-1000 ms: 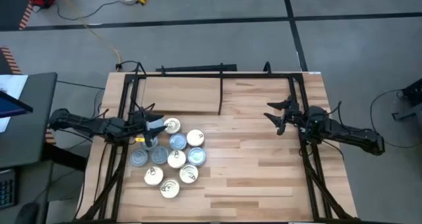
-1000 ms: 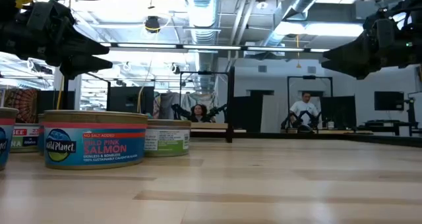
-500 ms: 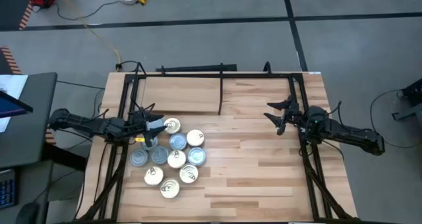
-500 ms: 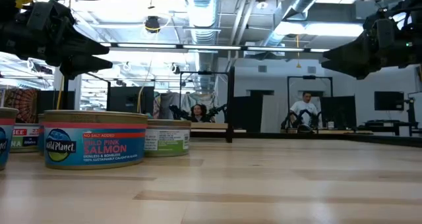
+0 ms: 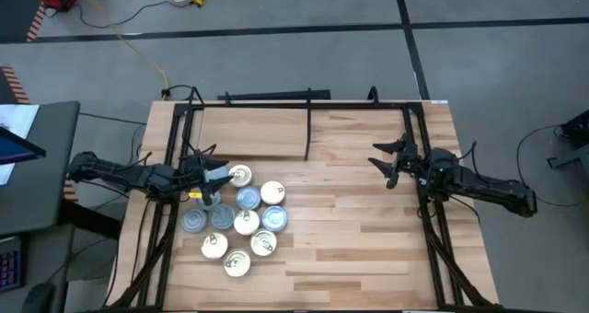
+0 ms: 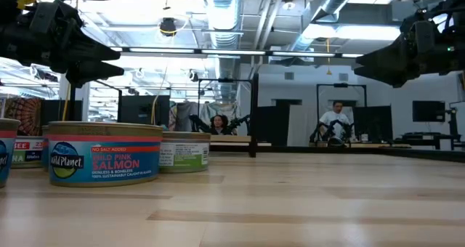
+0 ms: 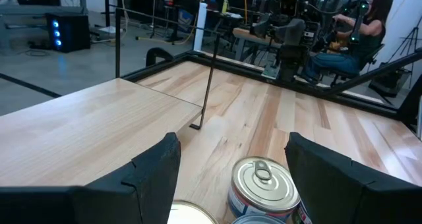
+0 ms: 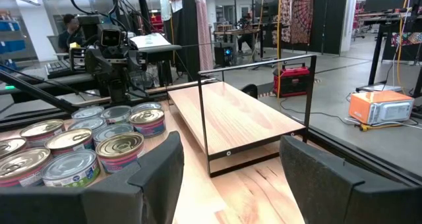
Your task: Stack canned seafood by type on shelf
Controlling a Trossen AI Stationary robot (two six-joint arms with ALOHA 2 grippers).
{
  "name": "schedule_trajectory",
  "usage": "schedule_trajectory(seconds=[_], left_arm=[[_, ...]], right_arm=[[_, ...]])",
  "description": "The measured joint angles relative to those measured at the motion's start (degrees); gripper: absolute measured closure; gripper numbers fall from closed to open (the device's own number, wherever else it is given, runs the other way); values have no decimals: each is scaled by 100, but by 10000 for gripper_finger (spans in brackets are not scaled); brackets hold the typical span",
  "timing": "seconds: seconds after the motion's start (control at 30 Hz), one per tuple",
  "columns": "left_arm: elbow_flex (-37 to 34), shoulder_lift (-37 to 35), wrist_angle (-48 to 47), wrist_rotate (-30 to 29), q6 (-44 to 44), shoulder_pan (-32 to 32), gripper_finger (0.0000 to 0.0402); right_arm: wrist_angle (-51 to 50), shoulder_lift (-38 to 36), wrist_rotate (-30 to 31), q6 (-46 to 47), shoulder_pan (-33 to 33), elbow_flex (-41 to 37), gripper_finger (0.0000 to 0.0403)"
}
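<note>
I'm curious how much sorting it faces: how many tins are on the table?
12 tins: five farthest, four mid-row, three nearest, all clustered by the left gripper; none on the shelf. It may hide another.

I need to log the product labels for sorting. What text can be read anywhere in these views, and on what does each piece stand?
"Wild Planet": logo on the nearest salmon tin, low view.
"WILD PINK SALMON": same tin's red and blue label.
"NO SALT ADDED": red band at the top of that label.
Small print under "SALMON": too small to read.
Green-labelled tin: print blurred.
Tins in the high and wrist views: labels unreadable.
</note>
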Motion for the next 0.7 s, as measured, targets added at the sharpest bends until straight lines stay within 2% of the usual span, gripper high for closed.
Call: schedule_trajectory(seconds=[0.07, 0.13, 0.2, 0.27, 0.4, 0.57, 0.7], left_arm=[[0, 0, 22, 3, -126, 0, 138], [0, 0, 28, 36, -680, -4, 138], [0, 0, 22, 329, -1502, -4, 138], [0, 0, 28, 647, -1943, -4, 138], [0, -2, 30, 741, -1929, -4, 138], [0, 0, 19, 287, -1954, -4, 138], [0, 0, 15, 123, -2052, -4, 138]], right_arm=[[9, -1, 0, 2, 0, 0, 127], [81, 1, 0, 327, 0, 0, 127], [194, -1, 2, 909, 7, 0, 127], [520, 1, 28, 982, -18, -2, 127], [1138, -1, 46, 1302, -42, 0, 127], [1364, -1, 44, 1932, -39, 0, 127], [1348, 1, 45, 1995, -18, -3, 127]])
